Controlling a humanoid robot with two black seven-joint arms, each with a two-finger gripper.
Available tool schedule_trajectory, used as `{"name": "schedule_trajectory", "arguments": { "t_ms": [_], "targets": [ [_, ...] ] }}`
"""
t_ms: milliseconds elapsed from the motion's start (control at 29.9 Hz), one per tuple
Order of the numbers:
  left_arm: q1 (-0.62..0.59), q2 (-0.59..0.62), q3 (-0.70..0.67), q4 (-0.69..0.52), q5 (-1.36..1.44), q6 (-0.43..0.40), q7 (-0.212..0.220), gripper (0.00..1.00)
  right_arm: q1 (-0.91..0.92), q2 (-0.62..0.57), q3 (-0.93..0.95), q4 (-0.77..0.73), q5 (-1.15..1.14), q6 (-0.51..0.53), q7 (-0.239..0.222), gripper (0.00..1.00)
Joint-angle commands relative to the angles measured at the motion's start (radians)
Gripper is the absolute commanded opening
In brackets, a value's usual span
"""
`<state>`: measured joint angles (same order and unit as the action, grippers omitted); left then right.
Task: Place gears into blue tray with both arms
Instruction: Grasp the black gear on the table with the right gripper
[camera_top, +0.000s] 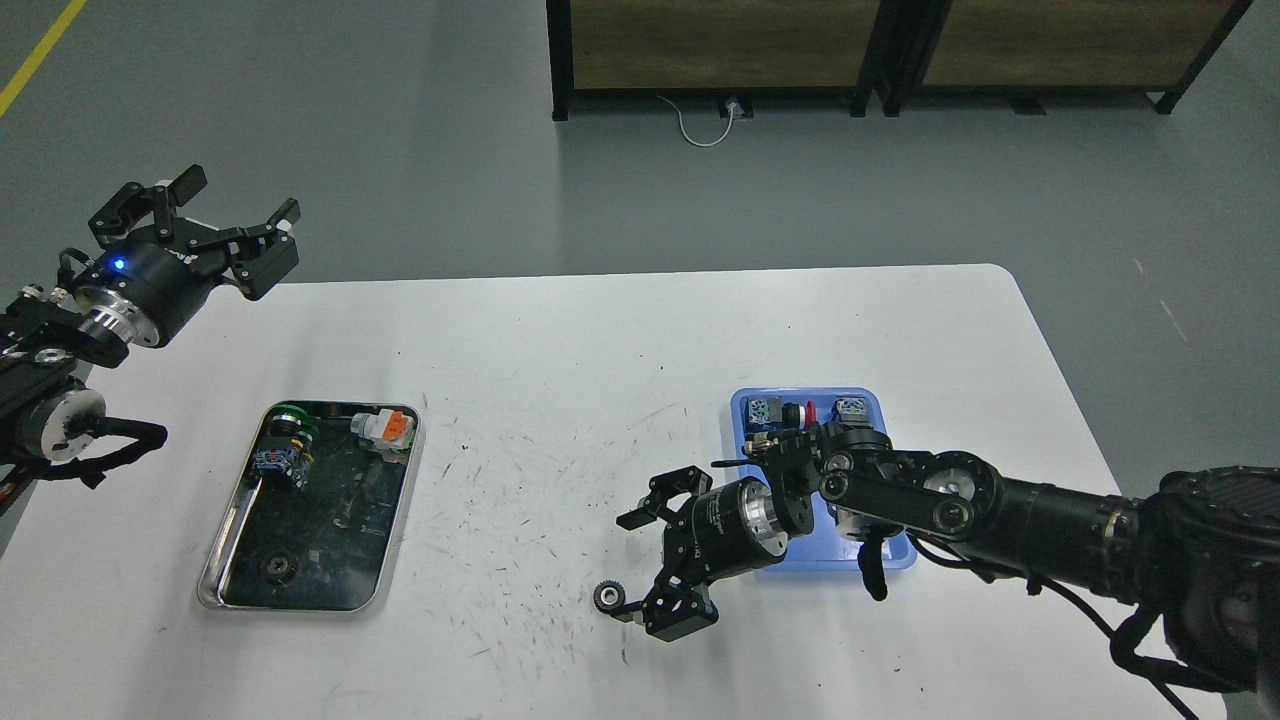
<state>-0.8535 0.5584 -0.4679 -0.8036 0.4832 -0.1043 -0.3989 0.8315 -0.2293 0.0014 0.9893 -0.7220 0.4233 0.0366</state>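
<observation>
So the white table (600, 350) is carrying two trays: a silver tray (225, 570) sitting at about 8 o'clock and the blue tray (745, 410) over at 4 o'clock, well apart from each other. I'm counting two gears. One gear (276, 568) is lying in the silver tray near its 6 o'clock end, and the other gear (606, 596) is lying on the bare table, just off the right gripper (645, 560) at its 8 o'clock, nearly touching the lower finger, though I can't tell if it's actually making contact. That gripper's fingers are spread apart, not clamping anything. The right arm (1000, 520) is coming in from 4 o'clock and lying right across the blue tray, so most of that tray is hidden; only the far edge and a bit of the near corner are showing. Two or three switch parts (800, 410) are peeking out at the tray's 12 o'clock end, hard to count properly. The silver tray is also holding a green-capped switch (285, 440) and an orange-and-white part (385, 425) at its far end. The left gripper (215, 225) is hanging up at 10 o'clock past the table's corner, fingers wide apart, holding nothing. A dark shelf unit (880, 50) is standing at 12 o'clock, cut off by the top edge.
</observation>
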Motion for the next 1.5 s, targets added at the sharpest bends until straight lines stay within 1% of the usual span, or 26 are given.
{"name": "schedule_trajectory", "arguments": {
  "t_ms": [0,167,301,735,835,868,935,1102,1469],
  "targets": [
    [-0.004,-0.006,-0.002,0.012,0.0,0.0,-0.001,0.98,-0.002,0.022,-0.024,-0.023,-0.001,-0.024,-0.001,1.0],
    [-0.012,-0.011,-0.002,0.017,0.0,0.0,-0.001,0.98,-0.002,0.076,-0.027,-0.066,-0.008,-0.028,-0.001,1.0],
    [-0.019,-0.012,-0.002,0.017,0.0,0.0,0.0,0.98,-0.002,0.085,-0.027,-0.07,-0.008,-0.028,-0.001,0.99],
    [-0.025,-0.011,0.0,0.017,0.0,0.0,0.005,0.98,0.0,0.085,-0.049,-0.077,-0.007,-0.018,-0.012,0.89],
    [-0.027,-0.011,0.0,0.017,0.0,0.0,0.005,0.98,-0.002,0.087,-0.051,-0.081,-0.008,-0.017,-0.015,0.85],
    [-0.027,-0.011,0.0,0.017,0.0,0.0,0.005,0.98,-0.002,0.091,-0.052,-0.083,-0.01,-0.017,-0.021,0.82],
    [-0.029,-0.009,0.0,0.017,0.0,-0.002,0.005,0.98,-0.002,0.097,-0.058,-0.084,-0.01,-0.017,-0.035,0.8],
    [-0.032,-0.008,0.0,0.017,0.0,-0.002,0.006,0.98,-0.002,0.099,-0.069,-0.092,-0.01,-0.014,-0.035,0.76],
    [-0.035,-0.009,0.002,0.017,-0.002,-0.002,0.005,0.98,0.003,0.117,-0.069,-0.116,-0.01,-0.015,-0.035,0.72]
  ]
}}
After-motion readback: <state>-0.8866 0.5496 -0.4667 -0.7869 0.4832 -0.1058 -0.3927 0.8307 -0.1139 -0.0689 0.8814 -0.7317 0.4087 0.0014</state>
